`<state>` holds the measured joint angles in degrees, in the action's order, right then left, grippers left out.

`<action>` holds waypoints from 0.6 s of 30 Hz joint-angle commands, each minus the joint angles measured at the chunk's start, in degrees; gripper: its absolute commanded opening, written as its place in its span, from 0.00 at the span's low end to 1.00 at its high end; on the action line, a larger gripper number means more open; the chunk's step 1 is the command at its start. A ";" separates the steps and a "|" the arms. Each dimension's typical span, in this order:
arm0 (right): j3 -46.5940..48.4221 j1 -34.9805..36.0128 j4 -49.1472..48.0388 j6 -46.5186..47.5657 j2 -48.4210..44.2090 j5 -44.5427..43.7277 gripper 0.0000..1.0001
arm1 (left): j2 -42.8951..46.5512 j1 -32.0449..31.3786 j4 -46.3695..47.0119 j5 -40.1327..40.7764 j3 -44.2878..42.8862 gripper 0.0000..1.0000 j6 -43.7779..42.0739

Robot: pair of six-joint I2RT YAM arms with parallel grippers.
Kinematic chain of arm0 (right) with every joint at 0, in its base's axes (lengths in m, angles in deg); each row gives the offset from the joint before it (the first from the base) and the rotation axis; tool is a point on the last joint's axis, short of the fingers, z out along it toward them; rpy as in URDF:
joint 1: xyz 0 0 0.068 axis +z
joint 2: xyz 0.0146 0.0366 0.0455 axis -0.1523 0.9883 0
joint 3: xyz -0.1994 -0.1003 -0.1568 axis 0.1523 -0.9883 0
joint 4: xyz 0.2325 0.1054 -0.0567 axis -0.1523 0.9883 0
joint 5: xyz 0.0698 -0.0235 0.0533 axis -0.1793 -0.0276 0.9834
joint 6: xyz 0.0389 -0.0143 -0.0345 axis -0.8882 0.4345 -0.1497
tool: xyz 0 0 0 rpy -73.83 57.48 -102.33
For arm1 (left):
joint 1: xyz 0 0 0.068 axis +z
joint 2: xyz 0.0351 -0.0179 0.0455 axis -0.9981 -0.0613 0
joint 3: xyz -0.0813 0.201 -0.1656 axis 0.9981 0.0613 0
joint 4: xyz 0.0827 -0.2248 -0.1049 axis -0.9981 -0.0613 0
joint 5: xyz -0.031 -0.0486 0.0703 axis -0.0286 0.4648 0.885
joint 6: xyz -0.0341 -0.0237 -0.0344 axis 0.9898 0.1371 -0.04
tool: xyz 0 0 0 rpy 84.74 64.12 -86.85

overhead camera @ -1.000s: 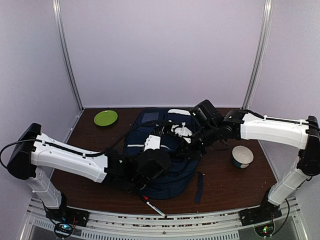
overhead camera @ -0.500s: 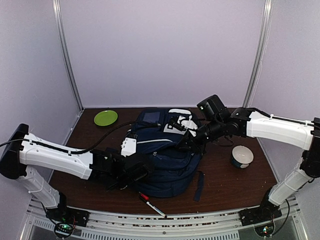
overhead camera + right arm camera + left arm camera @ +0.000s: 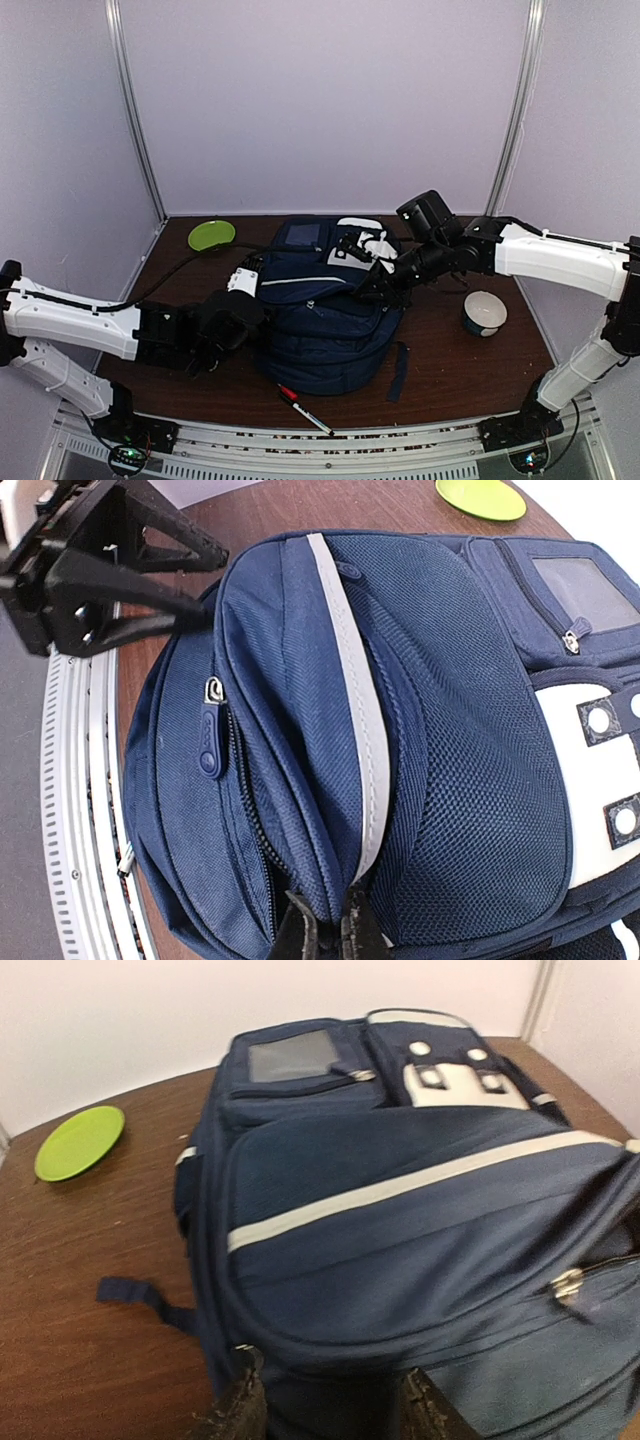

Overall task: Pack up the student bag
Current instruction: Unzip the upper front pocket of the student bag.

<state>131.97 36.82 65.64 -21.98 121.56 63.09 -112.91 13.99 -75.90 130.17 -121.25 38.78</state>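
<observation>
Opening step, I'd say: the right jaws clench the striped flap (image 3: pixel 300 740) of the student bag (image 3: pixel 320 325) on the bench (image 3: pixel 455 360), the left jaws gape empty with the bag just ahead of them, and that flap wants lifting next.

**Table count: four loose items, two arms**

One navy student bag (image 3: pixel 325 310). One lime-green plate (image 3: pixel 211 235). One white bowl (image 3: pixel 485 312). One marker pen (image 3: pixel 305 410). Two white-and-black robot arms: the left arm (image 3: pixel 80 320) and the right arm (image 3: pixel 560 255). The bag carries one white buckle patch (image 3: pixel 455 1085).
</observation>
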 commanded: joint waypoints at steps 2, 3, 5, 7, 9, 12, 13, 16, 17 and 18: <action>0.78 -0.70 -5.34 0.51 -2.33 -0.91 0.00 | -7.04 -0.90 6.89 -12.52 -8.67 0.50 -5.25; 0.88 -0.71 -5.29 0.47 -2.25 -0.86 0.00 | -8.90 -1.04 5.68 -12.89 -10.43 0.50 -4.32; 1.22 -0.72 -5.26 0.33 -2.31 -0.69 0.00 | -11.63 -1.21 4.01 -14.02 -13.28 0.51 -2.73; 1.57 -0.72 -5.13 0.16 -2.16 -0.53 0.00 | -13.47 -1.48 2.18 -14.13 -14.94 0.51 -0.68; 1.84 -0.73 -4.90 0.15 -2.15 -0.43 0.00 | -14.79 -1.89 -1.01 -12.82 -16.77 0.51 1.07; 1.96 -0.69 -4.89 0.16 -2.29 -0.32 0.00 | -15.90 -2.13 -4.64 -11.40 -18.74 0.53 3.03; 1.96 -0.73 -4.96 0.12 -2.25 -0.32 0.00 | -16.49 -2.13 -5.62 -11.45 -19.52 0.54 3.28; 2.07 -0.68 -5.02 0.03 -2.33 -0.32 0.00 | -19.18 -2.13 -8.70 -11.96 -22.38 0.55 3.58; 2.11 -0.73 -5.11 -0.04 -2.41 -0.41 0.00 | -20.55 -2.13 -10.52 -12.15 -24.22 0.56 3.49; 2.13 -0.68 -5.22 -0.06 -2.42 -0.69 0.00 | -22.39 -2.13 -13.39 -12.62 -26.30 0.56 3.30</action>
<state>131.97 36.39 66.99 -22.01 121.49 62.58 -129.83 12.79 -82.64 121.32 -141.73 40.36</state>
